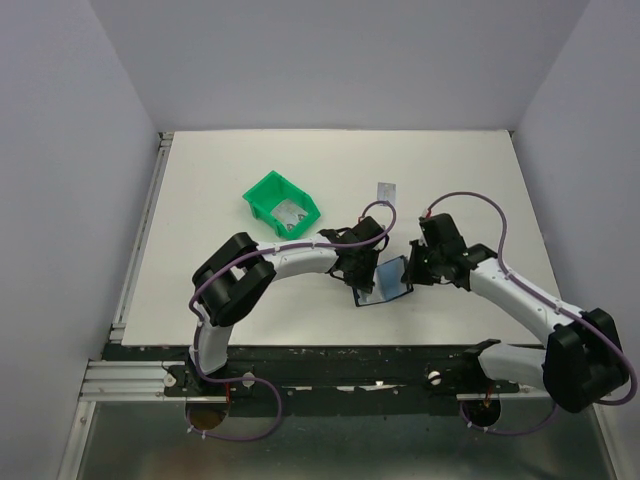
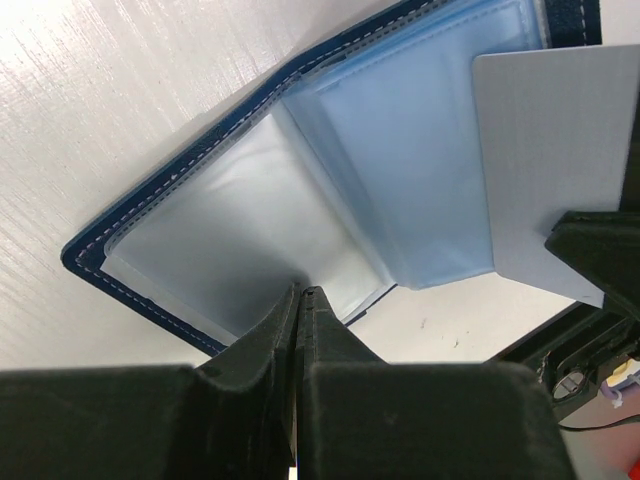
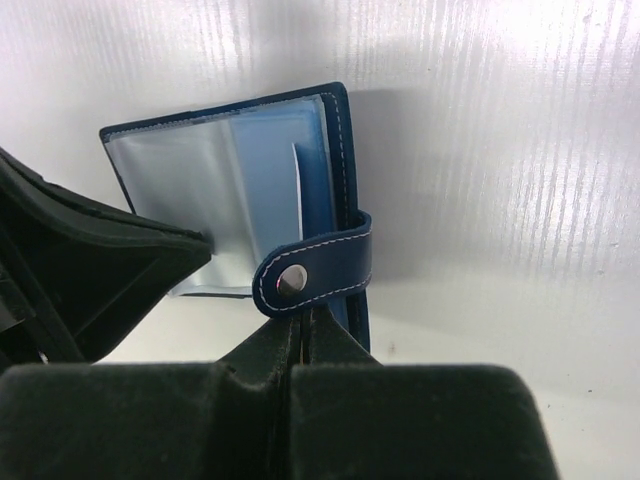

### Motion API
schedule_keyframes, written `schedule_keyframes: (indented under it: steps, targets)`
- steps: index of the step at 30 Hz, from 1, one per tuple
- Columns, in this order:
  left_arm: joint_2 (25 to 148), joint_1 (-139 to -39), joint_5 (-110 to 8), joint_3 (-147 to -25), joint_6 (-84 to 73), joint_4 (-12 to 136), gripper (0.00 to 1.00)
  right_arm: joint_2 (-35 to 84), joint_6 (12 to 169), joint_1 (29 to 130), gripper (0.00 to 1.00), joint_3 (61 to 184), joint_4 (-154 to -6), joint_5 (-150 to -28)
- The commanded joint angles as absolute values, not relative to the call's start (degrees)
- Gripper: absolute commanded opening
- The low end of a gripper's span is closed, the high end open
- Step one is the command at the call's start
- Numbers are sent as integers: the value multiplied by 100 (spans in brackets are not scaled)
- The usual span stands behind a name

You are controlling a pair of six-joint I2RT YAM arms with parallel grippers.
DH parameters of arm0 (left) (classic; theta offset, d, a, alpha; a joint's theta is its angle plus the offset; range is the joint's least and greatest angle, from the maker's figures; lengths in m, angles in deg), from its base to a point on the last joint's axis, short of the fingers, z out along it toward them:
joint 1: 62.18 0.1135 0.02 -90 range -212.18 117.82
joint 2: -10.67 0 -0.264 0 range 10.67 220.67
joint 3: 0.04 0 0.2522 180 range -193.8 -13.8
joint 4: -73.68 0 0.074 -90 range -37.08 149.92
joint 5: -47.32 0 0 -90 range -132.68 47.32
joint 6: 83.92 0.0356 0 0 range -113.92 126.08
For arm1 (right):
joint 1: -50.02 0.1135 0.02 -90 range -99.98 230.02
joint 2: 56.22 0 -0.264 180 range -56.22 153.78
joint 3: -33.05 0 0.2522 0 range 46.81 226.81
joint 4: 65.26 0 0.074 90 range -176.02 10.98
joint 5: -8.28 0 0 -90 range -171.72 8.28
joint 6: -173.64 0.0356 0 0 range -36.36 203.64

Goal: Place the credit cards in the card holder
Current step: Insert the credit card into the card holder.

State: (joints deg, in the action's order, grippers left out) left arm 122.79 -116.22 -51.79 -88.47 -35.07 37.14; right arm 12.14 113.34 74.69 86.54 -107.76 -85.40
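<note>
A white bench [image 1: 200, 300] with a faintly ribbed surface fills the scene, enclosed by plain grey walls [image 1: 340, 60] at 9, 12 and 3 o'clock. A green plastic bin [image 1: 262, 195] sits on it at about 10 o'clock from the centre, its open front turned toward 4 o'clock. An aluminium rail [image 1: 140, 230] runs along the 9 o'clock edge, and a black strip [image 1: 330, 358] borders the 6 o'clock edge.

A robotics lab test cell; a left arm [image 1: 290, 262] and a right arm [image 1: 520, 295] stand on a metal frame [image 1: 130, 380] at the near edge of a white table [image 1: 200, 300]; plain pale walls [image 1: 70, 150] box it in on three sides; purple cables [image 1: 468, 194] loop along both arms
</note>
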Motion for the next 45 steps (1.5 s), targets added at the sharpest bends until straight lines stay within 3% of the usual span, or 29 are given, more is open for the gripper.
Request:
schedule_keyframes:
  steps: [1,19,30,45]
  targets:
    - [12414,-11658,-5244,-8807,-3409,3663,11,1549,11151,7428,0,8803,-10979,-8391]
    - [12352,-11658,-5253,-8675,-3373,3821,11,2595,11133,7428,0,8953,-11146,-8514]
    - [12335,-11658,-5270,-8640,-3356,3857,10,1331,11115,7428,0,8523,-10320,-8980]
    - [12291,-11658,-5279,-8596,-3356,3892,10,1857,10949,7428,0,8267,-9221,-10290]
